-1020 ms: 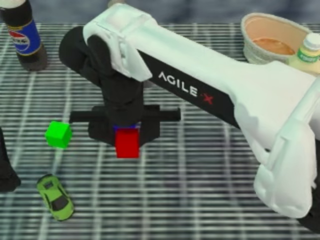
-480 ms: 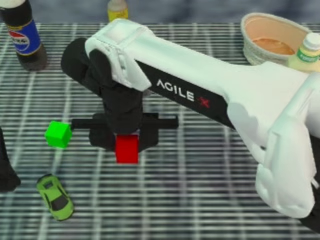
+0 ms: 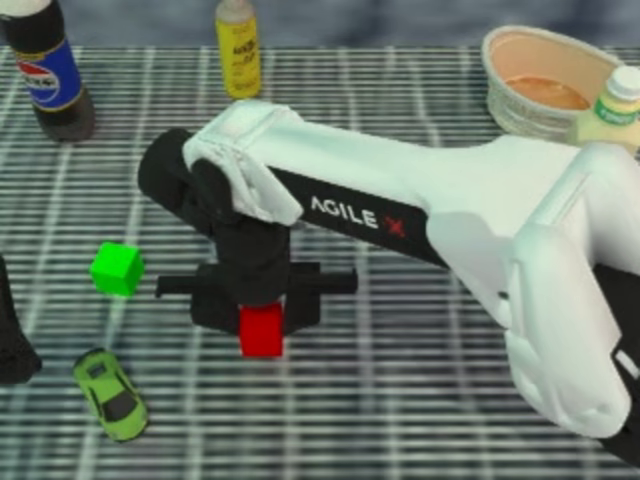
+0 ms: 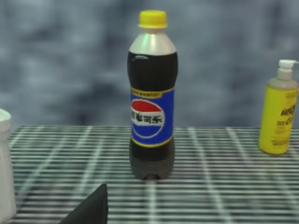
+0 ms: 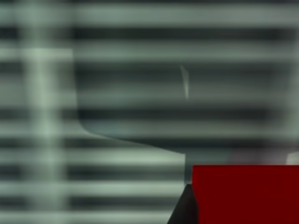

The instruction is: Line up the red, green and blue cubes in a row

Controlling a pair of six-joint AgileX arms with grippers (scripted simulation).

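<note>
The red cube (image 3: 260, 331) sits between the fingers of my right gripper (image 3: 260, 318), which is shut on it near the table's middle left. In the right wrist view the red cube (image 5: 245, 193) fills the lower corner, with one dark finger (image 5: 186, 209) against its side and the striped table behind it. The green cube (image 3: 117, 268) rests on the table to the left of the gripper, apart from it. The blue cube is hidden. My left arm (image 3: 10, 345) is parked at the left edge; only a dark finger tip (image 4: 88, 210) shows in its wrist view.
A lime-green toy car (image 3: 110, 393) lies front left, below the green cube. A cola bottle (image 3: 48, 70) stands back left, a yellow pump bottle (image 3: 238, 48) at the back middle. A bowl (image 3: 545, 75) and a small bottle (image 3: 612, 105) stand back right.
My right arm has drawn toward the table's front with the red cube, which now looks smaller and lower. The yellow bottle has come into view behind the arm. The green cube has not moved.
</note>
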